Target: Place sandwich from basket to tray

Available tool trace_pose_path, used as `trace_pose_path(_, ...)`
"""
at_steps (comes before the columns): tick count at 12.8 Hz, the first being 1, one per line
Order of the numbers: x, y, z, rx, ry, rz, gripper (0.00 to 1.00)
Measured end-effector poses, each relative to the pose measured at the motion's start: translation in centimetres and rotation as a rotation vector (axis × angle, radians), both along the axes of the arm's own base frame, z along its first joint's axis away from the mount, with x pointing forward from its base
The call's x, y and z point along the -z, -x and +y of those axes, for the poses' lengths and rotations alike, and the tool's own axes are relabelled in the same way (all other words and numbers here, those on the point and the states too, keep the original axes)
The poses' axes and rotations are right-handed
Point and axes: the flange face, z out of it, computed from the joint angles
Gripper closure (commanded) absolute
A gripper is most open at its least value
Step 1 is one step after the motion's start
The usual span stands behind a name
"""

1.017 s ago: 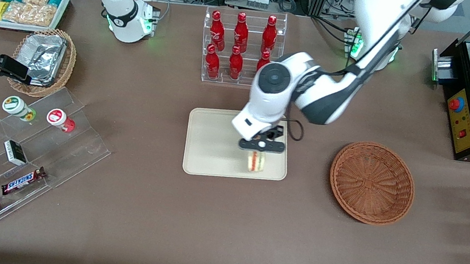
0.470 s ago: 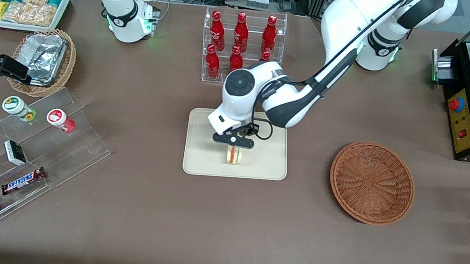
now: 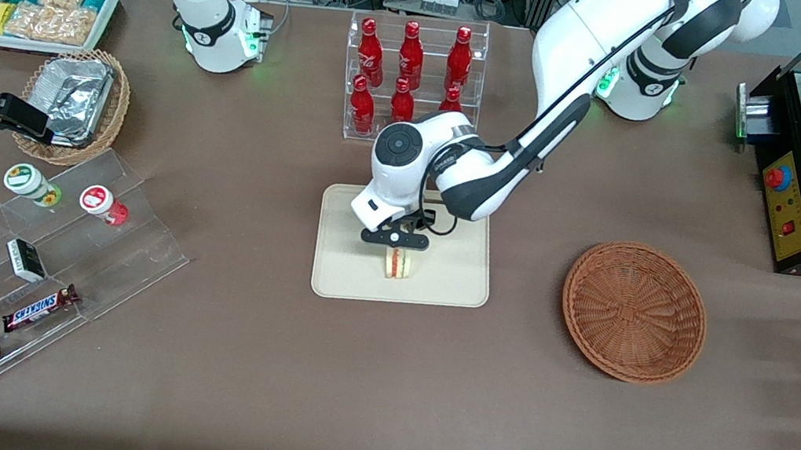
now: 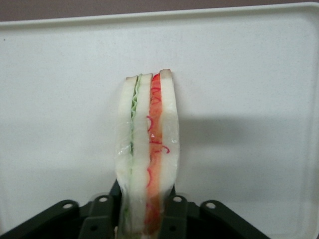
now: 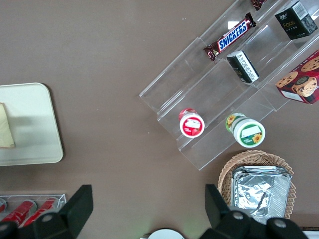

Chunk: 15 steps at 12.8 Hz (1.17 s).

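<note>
White-bread sandwich (image 4: 147, 149) sits clamped in tool (image 4: 147, 211) over tray (image 4: 249, 74).

1. The whole table is seen steeply from above in the front view, taken from the table's front edge toward the arm bases; the tray (image 3: 346, 272) lies near the picture's centre, the basket (image 3: 634, 311) toward the working arm's end.
2. The left wrist view is taken very close, past the gripper (image 4: 147, 209) and along the sandwich (image 4: 147, 149) onto the tray (image 4: 249, 74).
3. The right wrist view is aimed straight down from higher up; a corner of the tray (image 5: 30, 144) and the sandwich's edge (image 5: 5, 127) are shared with both others.
</note>
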Motion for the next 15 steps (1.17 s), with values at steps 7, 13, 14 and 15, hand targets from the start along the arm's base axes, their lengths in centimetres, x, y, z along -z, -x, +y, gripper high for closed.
trace_pose_path(7, -3.2, -1.3, 0.3, -0.023, -0.010, -0.047, 0.00)
trace_pose_path(13, -15.9, -5.8, 6.6, -0.142, -0.033, -0.129, 0.00)
trace_pose_path(14, -17.6, -6.8, 8.5, -0.175, -0.044, -0.133, 0.00)
trace_pose_path(15, -19.2, -7.8, 10.4, -0.208, -0.049, -0.139, 0.00)
